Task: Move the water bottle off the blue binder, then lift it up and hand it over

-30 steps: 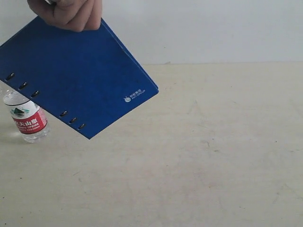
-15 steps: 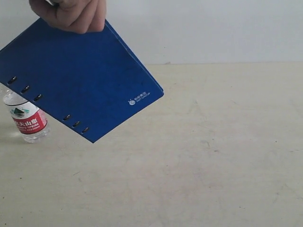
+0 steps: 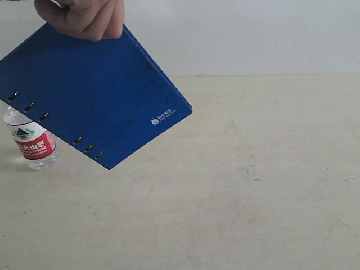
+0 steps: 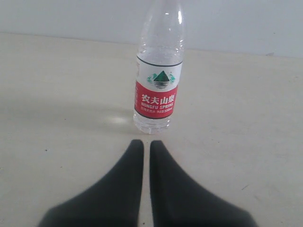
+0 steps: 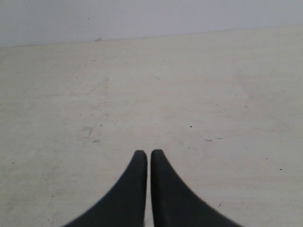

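Lab-like: bare tabletop (image 3: 253, 197), blank wall (image 3: 253, 34)

Water bottle (image 4: 158, 85) — label (image 4: 157, 97): red band carries white Chinese characters "农夫山泉", beneath them "NONGFU SPRING" in white capitals; finer line under that too small to read. White band above bears green mountain emblem. Blue binder (image 3: 95, 90) — white logo (image 3: 163, 116) near corner, two tiny lines of lettering, illegible.
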